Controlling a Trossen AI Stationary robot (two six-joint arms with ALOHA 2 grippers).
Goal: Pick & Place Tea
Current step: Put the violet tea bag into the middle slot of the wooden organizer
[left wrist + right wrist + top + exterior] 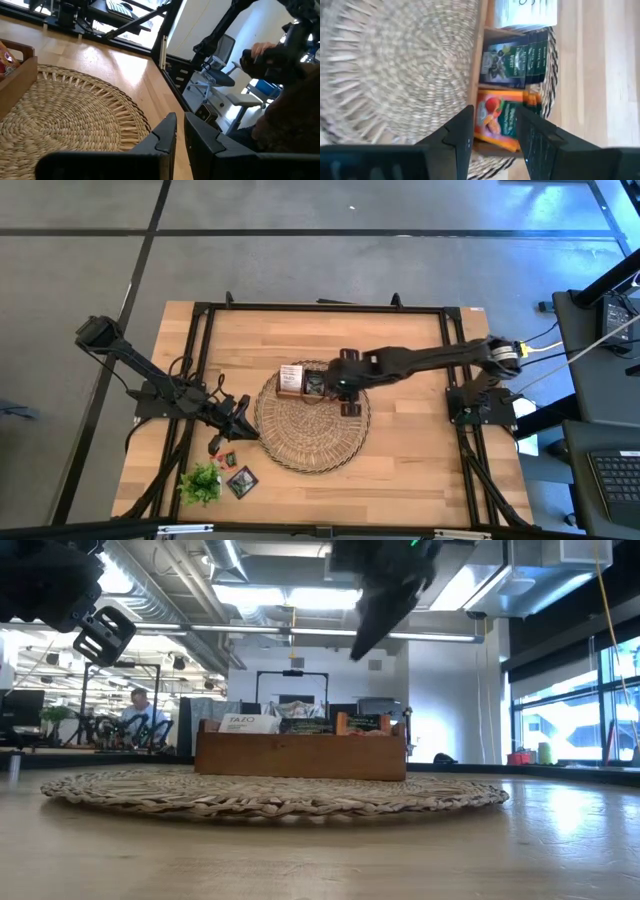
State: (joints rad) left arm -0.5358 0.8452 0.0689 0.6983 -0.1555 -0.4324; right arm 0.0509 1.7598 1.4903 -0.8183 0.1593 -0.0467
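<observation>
A brown wooden tray (303, 380) stands on the far part of a round wicker mat (310, 430). It holds upright tea sachets: white (525, 11), dark (512, 62) and orange (495, 132). My right gripper (494, 111) hangs open above the tray's orange compartment, with nothing between its fingers; the low view shows it (385, 600) well above the tray (300, 755). More tea lies on the table at the near left: a dark sachet (241, 480) and a small reddish one (222, 450). My left gripper (179, 137) waits shut and empty at the mat's left edge (245, 428).
A green plant sprig (200, 482) lies at the near left beside the loose sachets. A black frame (320, 308) runs around the table top. Bare wood lies right of the mat (420, 440). A person's hand (260, 51) shows beyond the table's edge.
</observation>
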